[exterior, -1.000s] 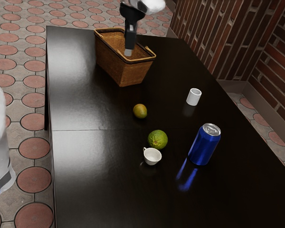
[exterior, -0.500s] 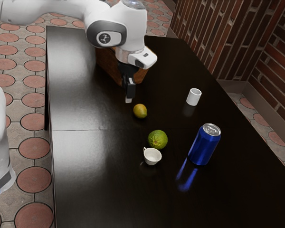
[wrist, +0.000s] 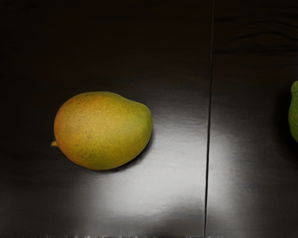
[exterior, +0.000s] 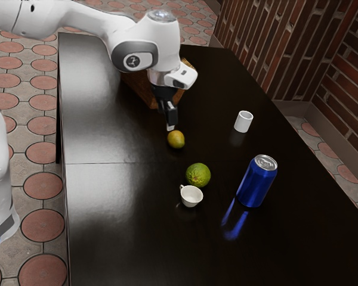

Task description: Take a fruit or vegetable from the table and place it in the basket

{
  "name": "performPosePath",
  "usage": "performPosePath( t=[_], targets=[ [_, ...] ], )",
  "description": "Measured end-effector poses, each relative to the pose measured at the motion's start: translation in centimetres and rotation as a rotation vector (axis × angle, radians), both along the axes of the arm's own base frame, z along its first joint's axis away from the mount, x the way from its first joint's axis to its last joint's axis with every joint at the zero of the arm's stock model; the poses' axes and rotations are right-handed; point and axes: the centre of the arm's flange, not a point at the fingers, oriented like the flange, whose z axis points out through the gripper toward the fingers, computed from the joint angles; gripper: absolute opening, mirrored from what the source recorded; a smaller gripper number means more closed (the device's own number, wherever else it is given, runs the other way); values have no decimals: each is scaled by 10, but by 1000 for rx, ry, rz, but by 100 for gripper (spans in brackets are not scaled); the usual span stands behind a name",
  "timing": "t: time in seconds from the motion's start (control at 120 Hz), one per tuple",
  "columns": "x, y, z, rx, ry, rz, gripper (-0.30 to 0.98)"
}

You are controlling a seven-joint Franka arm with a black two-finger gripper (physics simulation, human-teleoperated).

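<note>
claw (exterior: pixel 170 126): hung pointing down in the upper middle of the exterior view, just by the mango, probably so it can be lined up for a grab. Spread or pressed together? Can't be told from here, tbh.

mango (exterior: pixel 176 140): laid on its side on the bench, upper middle of the exterior view, no grip seen on it. Likely the one being picked, since the claw is held so near.

basket (exterior: pixel 142 88): set beyond the mango, upper middle, partly hidden by the arm (exterior: pixel 134 58). Only a short carry should be needed, but its rim will have to be cleared.

green fruit (exterior: pixel 198 175): parked near the centre, far enough off that the mango shouldn't be crowded.

teacup (exterior: pixel 191 196): stood just beside the green fruit, so that one would be more awkward to grab imo.

white cup (exterior: pixel 243 121), blue can (exterior: pixel 257 181): stood upright to the exterior view's right, well away from the likely carry.

bench (exterior: pixel 113 220): everything's carried on it, dark and shiny, so some rolling could happen if the mango gets nudged.
</note>
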Motion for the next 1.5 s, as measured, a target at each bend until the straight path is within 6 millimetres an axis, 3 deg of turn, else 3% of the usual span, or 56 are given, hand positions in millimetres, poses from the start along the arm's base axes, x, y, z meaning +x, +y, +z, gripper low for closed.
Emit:
performPosePath(
  t=[0.383,0.592,0.708,1.008,1.5],
  targets=[
    [10,3,-24,-18,3,26,61],
    [25,13,-49,-28,17,50,61],
    [29,23,-53,-29,-1,71,61],
    [48,29,-81,-44,-3,86,61],
    [65,44,-98,-61,-34,121,61]
  ],
)
